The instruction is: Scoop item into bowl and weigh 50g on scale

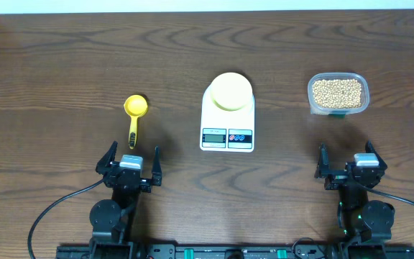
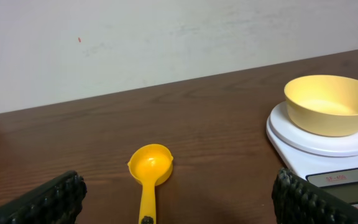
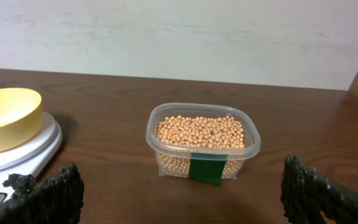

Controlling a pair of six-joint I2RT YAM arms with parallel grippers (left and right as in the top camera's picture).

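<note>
Left end effector [image 1: 134,151] and right end effector [image 1: 346,151] are black, with knobbly fingers [image 2: 55,199], pale wrist blocks [image 1: 130,162], black cables [image 1: 56,205].

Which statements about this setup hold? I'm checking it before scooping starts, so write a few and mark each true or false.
1. The bowl sits on the scale. True.
2. The beans are already in the bowl. False: the bowl is empty and the beans are in the tub.
3. The scoop lies on the table left of the scale. True.
4. The left claw holds the scoop. False: it is open and apart from the scoop.
5. The right claw is shut. False: it is open and holds nothing.
</note>
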